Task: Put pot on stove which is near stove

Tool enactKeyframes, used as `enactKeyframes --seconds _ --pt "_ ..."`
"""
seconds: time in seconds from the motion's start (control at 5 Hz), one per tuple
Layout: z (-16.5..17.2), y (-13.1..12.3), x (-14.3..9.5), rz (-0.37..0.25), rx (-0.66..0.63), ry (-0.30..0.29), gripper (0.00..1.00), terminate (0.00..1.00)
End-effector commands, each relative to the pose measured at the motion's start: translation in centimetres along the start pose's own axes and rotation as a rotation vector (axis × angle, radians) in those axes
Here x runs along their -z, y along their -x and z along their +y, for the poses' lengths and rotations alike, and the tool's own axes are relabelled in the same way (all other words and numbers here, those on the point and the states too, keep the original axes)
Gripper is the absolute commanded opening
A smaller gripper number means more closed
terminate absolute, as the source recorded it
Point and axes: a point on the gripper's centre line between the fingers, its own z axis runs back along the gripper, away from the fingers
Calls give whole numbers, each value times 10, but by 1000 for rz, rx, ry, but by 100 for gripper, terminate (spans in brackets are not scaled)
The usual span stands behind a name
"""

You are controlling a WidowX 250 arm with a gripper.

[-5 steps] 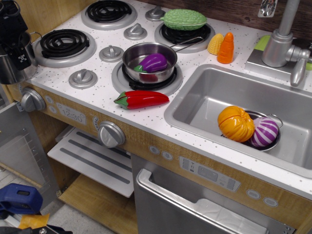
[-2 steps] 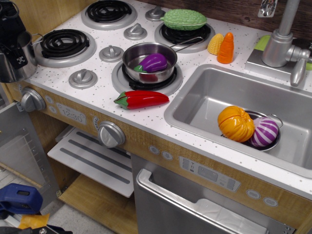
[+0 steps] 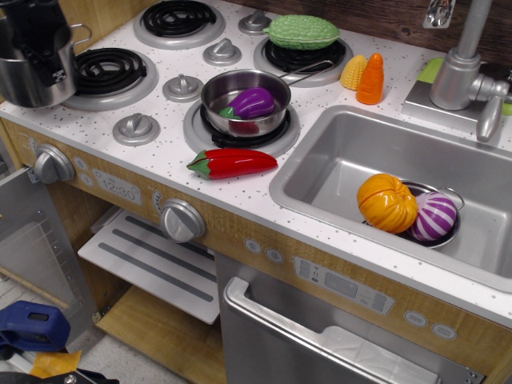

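Note:
The shiny steel pot [image 3: 34, 78] is at the far left, held over the left edge of the stove [image 3: 164, 152] and overlapping the left rim of the front-left burner [image 3: 108, 68]. I cannot tell whether the pot rests on the surface or hangs just above it. My black gripper [image 3: 40, 36] comes down from the top left corner and is shut on the pot's rim. Its fingertips are partly hidden by the pot.
A long-handled pan [image 3: 244, 100] holding a purple eggplant sits on the front-right burner. A red pepper [image 3: 232, 162] lies in front of it. A green vegetable [image 3: 302, 32] covers the back-right burner. The sink [image 3: 336, 152] at right holds a bowl of toy vegetables. The faucet [image 3: 462, 68] stands behind the sink.
My gripper has carried the pot up and to the right, from beside the counter's left edge onto the stove's edge by the front-left burner.

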Motion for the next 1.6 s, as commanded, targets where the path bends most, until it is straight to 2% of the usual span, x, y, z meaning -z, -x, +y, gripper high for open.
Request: enactKeyframes --seconds 0.0,0.6,1.4 --pt "21 -19 -41 -72 9 -91 0 0" --pt "24 -46 -42 -143 58 -103 0 0" --pt "26 -69 -18 -249 96 -78 0 0"
